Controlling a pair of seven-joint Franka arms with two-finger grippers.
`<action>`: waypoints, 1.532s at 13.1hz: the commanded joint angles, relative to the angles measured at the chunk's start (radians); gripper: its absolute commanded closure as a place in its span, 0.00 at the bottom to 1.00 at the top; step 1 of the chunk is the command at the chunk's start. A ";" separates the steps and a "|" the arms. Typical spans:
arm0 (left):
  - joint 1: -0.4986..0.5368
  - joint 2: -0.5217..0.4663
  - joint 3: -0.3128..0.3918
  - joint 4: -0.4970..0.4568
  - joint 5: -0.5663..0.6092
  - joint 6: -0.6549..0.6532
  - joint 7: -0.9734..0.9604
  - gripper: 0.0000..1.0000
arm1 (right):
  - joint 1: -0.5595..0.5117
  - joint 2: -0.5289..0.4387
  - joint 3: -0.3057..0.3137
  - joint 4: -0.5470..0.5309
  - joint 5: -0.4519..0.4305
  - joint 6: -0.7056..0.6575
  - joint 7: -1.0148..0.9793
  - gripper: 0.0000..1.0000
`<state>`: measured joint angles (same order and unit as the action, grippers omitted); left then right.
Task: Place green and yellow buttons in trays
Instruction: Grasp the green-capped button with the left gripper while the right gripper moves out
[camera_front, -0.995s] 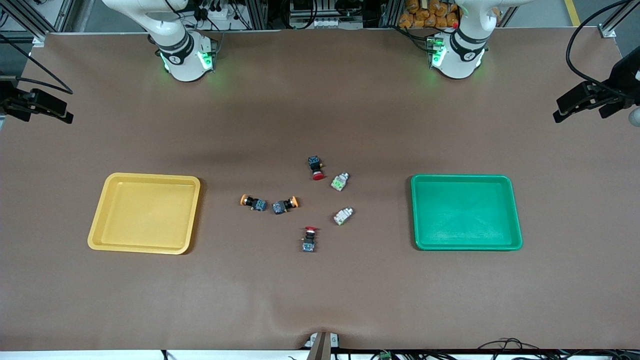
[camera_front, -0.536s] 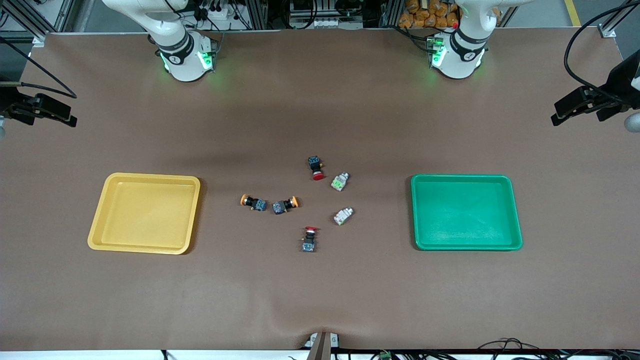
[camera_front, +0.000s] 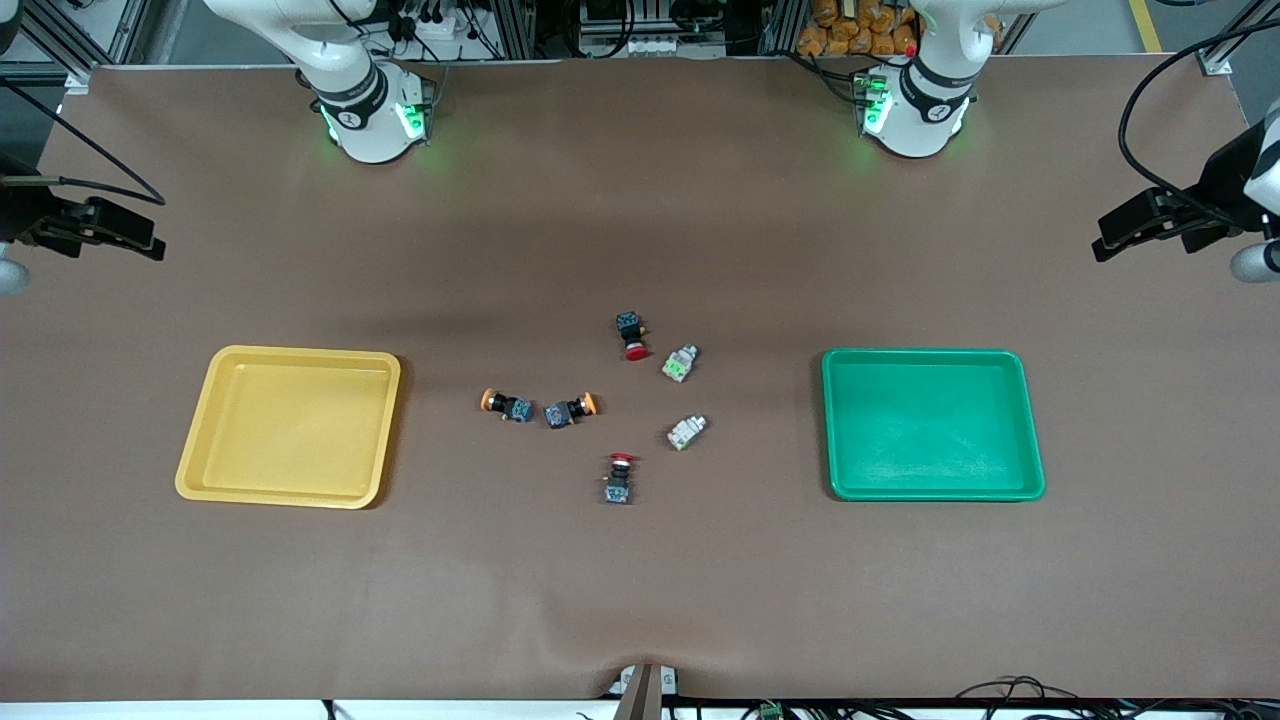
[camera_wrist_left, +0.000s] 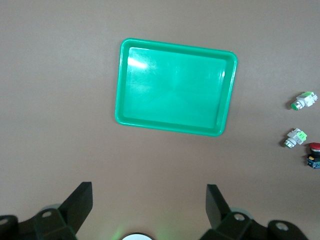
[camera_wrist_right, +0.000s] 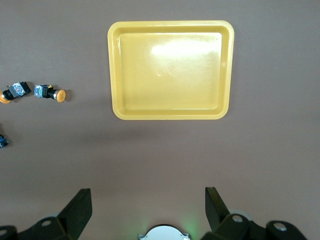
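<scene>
The yellow tray (camera_front: 288, 427) lies toward the right arm's end of the table and the green tray (camera_front: 932, 424) toward the left arm's end; both hold nothing. Between them lie two yellow-capped buttons (camera_front: 505, 404) (camera_front: 570, 409) and two green-faced buttons (camera_front: 680, 363) (camera_front: 687, 432). My left gripper (camera_front: 1150, 232) hangs high, open and empty; its wrist view (camera_wrist_left: 148, 200) shows the green tray (camera_wrist_left: 175, 93) and the green buttons (camera_wrist_left: 304, 101) (camera_wrist_left: 295, 137). My right gripper (camera_front: 100, 235) hangs high, open and empty; its wrist view (camera_wrist_right: 148, 202) shows the yellow tray (camera_wrist_right: 170, 70) and the yellow buttons (camera_wrist_right: 50, 93) (camera_wrist_right: 15, 91).
Two red-capped buttons lie among the others, one (camera_front: 631, 336) farther from the front camera beside a green button, one (camera_front: 619, 478) nearest the front camera. The brown table cover is smooth near its front edge (camera_front: 560, 630).
Both grippers have drifted a little inward toward the table's middle. The buttons and trays have not moved.
</scene>
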<state>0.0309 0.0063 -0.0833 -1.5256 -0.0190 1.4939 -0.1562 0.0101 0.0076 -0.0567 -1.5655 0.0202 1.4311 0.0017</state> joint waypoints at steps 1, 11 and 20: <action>-0.023 0.058 -0.013 0.027 0.002 -0.011 -0.029 0.00 | 0.044 0.029 -0.005 0.024 0.000 -0.008 0.015 0.00; -0.359 0.360 -0.024 -0.016 0.005 0.280 -0.495 0.00 | 0.116 0.091 -0.005 0.053 0.003 0.000 0.018 0.00; -0.554 0.728 -0.009 0.085 0.019 0.738 -1.025 0.00 | 0.168 0.291 -0.005 0.055 0.127 0.162 0.018 0.00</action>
<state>-0.4896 0.6626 -0.1081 -1.5239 -0.0171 2.2055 -1.0984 0.1506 0.2415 -0.0533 -1.5381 0.1157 1.5645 0.0037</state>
